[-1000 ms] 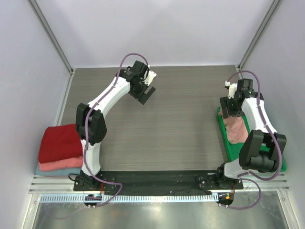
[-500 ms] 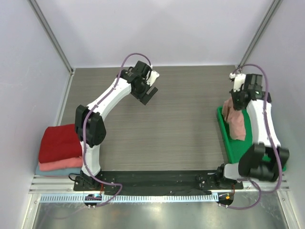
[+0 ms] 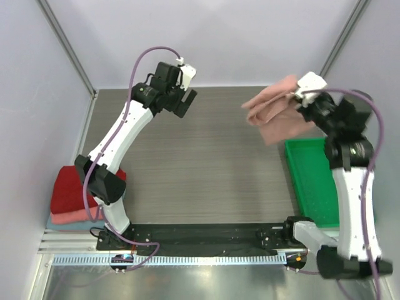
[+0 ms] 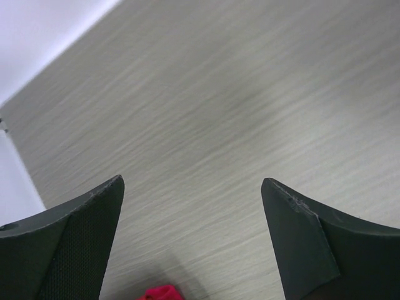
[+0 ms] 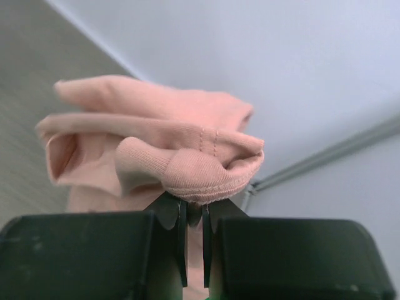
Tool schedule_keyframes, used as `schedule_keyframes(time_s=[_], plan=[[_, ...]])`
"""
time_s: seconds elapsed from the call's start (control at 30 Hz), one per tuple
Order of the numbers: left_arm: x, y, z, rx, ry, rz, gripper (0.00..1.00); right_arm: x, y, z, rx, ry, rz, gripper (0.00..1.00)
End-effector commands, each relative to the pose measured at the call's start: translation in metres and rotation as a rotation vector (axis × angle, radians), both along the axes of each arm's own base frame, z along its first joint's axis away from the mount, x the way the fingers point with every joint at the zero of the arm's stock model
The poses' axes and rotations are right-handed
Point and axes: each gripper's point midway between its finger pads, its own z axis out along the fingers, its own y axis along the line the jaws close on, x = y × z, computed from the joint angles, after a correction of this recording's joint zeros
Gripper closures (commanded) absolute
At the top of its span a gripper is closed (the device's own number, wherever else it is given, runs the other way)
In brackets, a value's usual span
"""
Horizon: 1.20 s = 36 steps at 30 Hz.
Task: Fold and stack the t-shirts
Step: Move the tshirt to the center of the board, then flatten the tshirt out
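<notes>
R gripper (image 3: 297,98) is pinched tight on the dusty-pink t-shirt (image 3: 275,115), which hangs bunched in the air at far right, just beyond the green tray (image 3: 312,181). L gripper (image 3: 185,103) hovers just left of center w/ jaws spread wide, holding nothing (folded tee stack (image 3: 75,194) sits near left).

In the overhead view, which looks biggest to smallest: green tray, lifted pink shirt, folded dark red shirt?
Green plastic tray
Then dusty-pink cotton t-shirt and folded dark red t-shirt look alike, the pink one held nearer the camera.
</notes>
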Motion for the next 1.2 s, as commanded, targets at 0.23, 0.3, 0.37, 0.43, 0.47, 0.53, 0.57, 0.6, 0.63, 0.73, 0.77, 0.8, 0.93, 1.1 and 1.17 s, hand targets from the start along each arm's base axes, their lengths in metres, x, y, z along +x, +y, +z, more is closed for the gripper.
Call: schedule_keyframes(time_s=[0.23, 0.3, 0.37, 0.43, 0.47, 0.53, 0.57, 0.6, 0.63, 0.73, 0.77, 0.8, 0.93, 1.1, 1.17], plan=[[0.001, 0.045, 0.059, -0.058, -0.167, 0.177, 0.04, 0.065, 0.179, -0.083, -0.137, 0.259, 0.482, 0.99], [-0.004, 0.053, 0.060, -0.038, -0.175, 0.196, 0.02, 0.056, 0.208, -0.098, -0.161, 0.286, 0.560, 0.95], [-0.006, 0.061, 0.056, -0.008, -0.178, 0.206, 0.01, 0.058, 0.218, -0.121, -0.194, 0.325, 0.581, 0.75], [-0.009, 0.067, 0.057, 0.003, -0.184, 0.215, 0.00, 0.071, 0.222, -0.146, -0.191, 0.355, 0.531, 0.41], [-0.010, 0.072, 0.054, 0.006, -0.174, 0.230, 0.01, 0.075, 0.222, -0.152, -0.156, 0.380, 0.494, 0.39], [-0.013, 0.079, 0.057, -0.004, -0.175, 0.241, 0.00, 0.087, 0.219, -0.150, -0.092, 0.402, 0.408, 0.39], [-0.013, 0.083, 0.056, -0.006, -0.173, 0.249, 0.00, 0.087, 0.218, -0.150, 0.008, 0.445, 0.349, 0.39], [-0.013, 0.091, 0.056, -0.010, -0.173, 0.269, 0.01, 0.088, 0.217, -0.150, 0.048, 0.453, 0.322, 0.39], [-0.013, 0.094, 0.058, -0.019, -0.174, 0.275, 0.00, 0.082, 0.219, -0.154, 0.078, 0.476, 0.323, 0.39], [-0.014, 0.107, 0.058, -0.037, -0.164, 0.303, 0.01, 0.052, 0.228, -0.185, 0.182, 0.626, 0.370, 0.43], [-0.014, 0.110, 0.058, -0.038, -0.162, 0.310, 0.01, 0.039, 0.236, -0.199, 0.215, 0.701, 0.414, 0.45], [-0.013, 0.114, 0.058, -0.038, -0.160, 0.320, 0.01, 0.030, 0.244, -0.217, 0.273, 0.809, 0.415, 0.49], [-0.014, 0.123, 0.059, -0.048, -0.160, 0.340, 0.01, -0.005, 0.274, -0.265, 0.345, 1.068, 0.493, 0.59], [-0.018, 0.132, 0.057, -0.047, -0.152, 0.355, 0.01, -0.049, 0.307, -0.313, 0.184, 1.215, 0.629, 0.62], [-0.019, 0.134, 0.055, -0.043, -0.144, 0.356, 0.01, -0.040, 0.316, -0.316, 0.182, 1.218, 0.619, 0.60]])
